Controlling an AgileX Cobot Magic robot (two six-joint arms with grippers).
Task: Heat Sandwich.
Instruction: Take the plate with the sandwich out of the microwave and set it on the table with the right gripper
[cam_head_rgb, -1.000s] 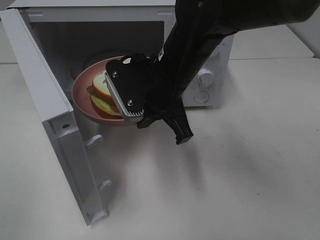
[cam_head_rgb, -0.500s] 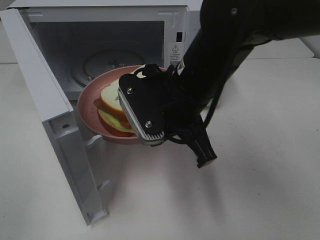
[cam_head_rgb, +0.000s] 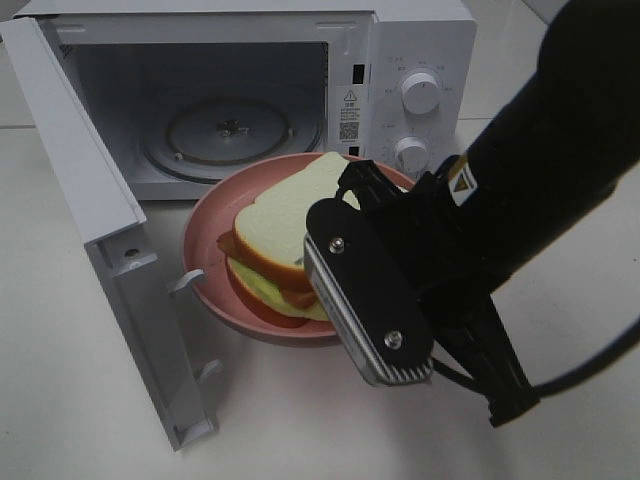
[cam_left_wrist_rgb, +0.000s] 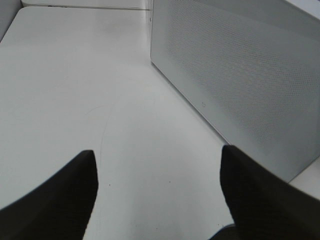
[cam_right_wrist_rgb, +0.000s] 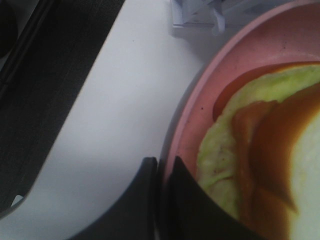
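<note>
Pink plate with sandwich pinched at rim by right claw, outside microwave.
Best kept level, lowered gently onto counter; left claw gaping, empty.

A lab-like test setup: white microwave alone on bare white table.

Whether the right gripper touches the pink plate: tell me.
Touching. The right wrist view shows the right gripper with its fingers closed on the rim of the pink plate, one finger either side.
</note>
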